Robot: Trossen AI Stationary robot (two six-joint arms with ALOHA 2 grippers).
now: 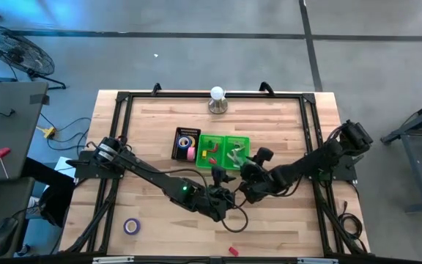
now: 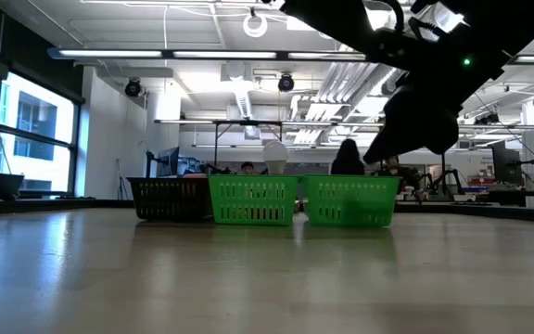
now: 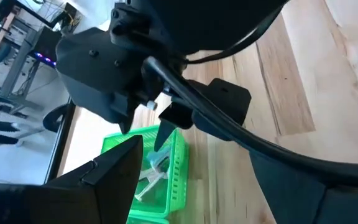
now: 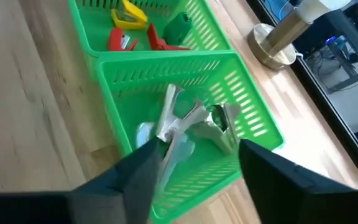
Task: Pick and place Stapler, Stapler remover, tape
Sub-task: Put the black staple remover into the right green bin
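Note:
Three baskets stand in a row at the table's middle. The black basket (image 1: 185, 144) holds a yellow and a pink tape roll (image 1: 190, 153). The left green basket (image 1: 212, 150) holds red, yellow and green staplers (image 4: 124, 38). The right green basket (image 1: 238, 149) holds several silver staple removers (image 4: 182, 124). A purple tape roll (image 1: 130, 226) lies flat on the table at the near left. A blue roll shows in the black basket too. My right gripper (image 4: 194, 155) is open and empty, just above the near rim of the right green basket. My left gripper (image 1: 229, 196) is open and empty, near it on the near side.
A lamp with a round metal base (image 1: 217, 103) stands at the far edge behind the baskets. A small red thing (image 1: 233, 251) lies at the near edge. The two arms' ends are close together near the right green basket. Bare wood lies to the left and right.

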